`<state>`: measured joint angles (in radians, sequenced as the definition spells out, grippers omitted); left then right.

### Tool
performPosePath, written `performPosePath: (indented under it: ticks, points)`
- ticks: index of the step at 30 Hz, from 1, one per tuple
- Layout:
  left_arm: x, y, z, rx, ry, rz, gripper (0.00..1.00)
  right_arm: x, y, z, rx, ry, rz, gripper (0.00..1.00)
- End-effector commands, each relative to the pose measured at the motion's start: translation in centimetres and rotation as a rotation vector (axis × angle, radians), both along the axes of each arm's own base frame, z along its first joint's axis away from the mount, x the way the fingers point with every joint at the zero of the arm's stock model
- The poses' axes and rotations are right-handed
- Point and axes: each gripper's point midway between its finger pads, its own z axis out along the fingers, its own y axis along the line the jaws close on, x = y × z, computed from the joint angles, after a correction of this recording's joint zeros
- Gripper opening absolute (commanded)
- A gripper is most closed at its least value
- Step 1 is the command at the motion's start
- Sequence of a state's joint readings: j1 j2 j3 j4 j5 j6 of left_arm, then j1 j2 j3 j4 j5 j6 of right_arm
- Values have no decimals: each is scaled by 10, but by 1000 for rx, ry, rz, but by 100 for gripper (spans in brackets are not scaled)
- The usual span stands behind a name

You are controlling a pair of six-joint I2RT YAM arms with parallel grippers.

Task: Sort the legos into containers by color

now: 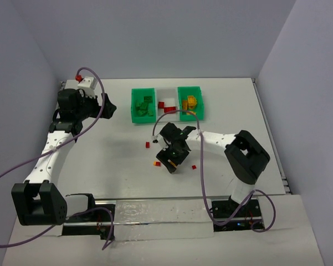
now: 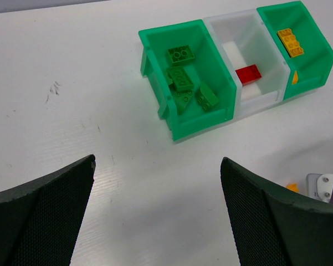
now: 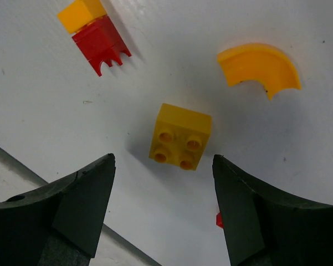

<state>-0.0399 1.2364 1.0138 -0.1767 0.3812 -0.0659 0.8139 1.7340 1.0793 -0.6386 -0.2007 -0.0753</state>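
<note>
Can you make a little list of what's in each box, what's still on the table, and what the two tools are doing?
left green bin: green bricks
white middle bin: two red bricks
right green bin: several yellow pieces
loose on table: yellow square brick, orange curved piece, red-and-yellow piece
left tool: open, empty
right tool: open, over the yellow square brick

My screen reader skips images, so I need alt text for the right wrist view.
The open right tool frames a yellow four-stud brick on the white table. Beyond lie a curved orange piece and a red piece touching a small orange block.
</note>
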Motion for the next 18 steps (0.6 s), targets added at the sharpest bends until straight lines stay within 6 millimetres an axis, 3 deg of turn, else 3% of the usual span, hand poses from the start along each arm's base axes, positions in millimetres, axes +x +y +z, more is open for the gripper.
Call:
performPosePath:
  ticks: [1,4,6,10,13,16,18]
  points:
    - [5,1,2,14,-8,5,99,14,9,3,-7,-28,-14,77]
    - [5,1,0,16,-7,4,99,18,9,-2,-20,-30,-16,74]
    - [5,1,-2,18,-3,4,99,20,11,-2,-16,-37,-15,67]
    - [5,1,-5,20,0,1,99,27,12,2,-16,-67,-13,38]
    - [7,1,-6,22,0,-3,99,41,8,8,-36,-120,-30,5]
    - [6,-2,-4,23,-4,-26,99,53,5,28,-12,-160,-25,0]
    - [4,-7,0,28,-11,-63,99,73,4,66,66,-242,-39,0]
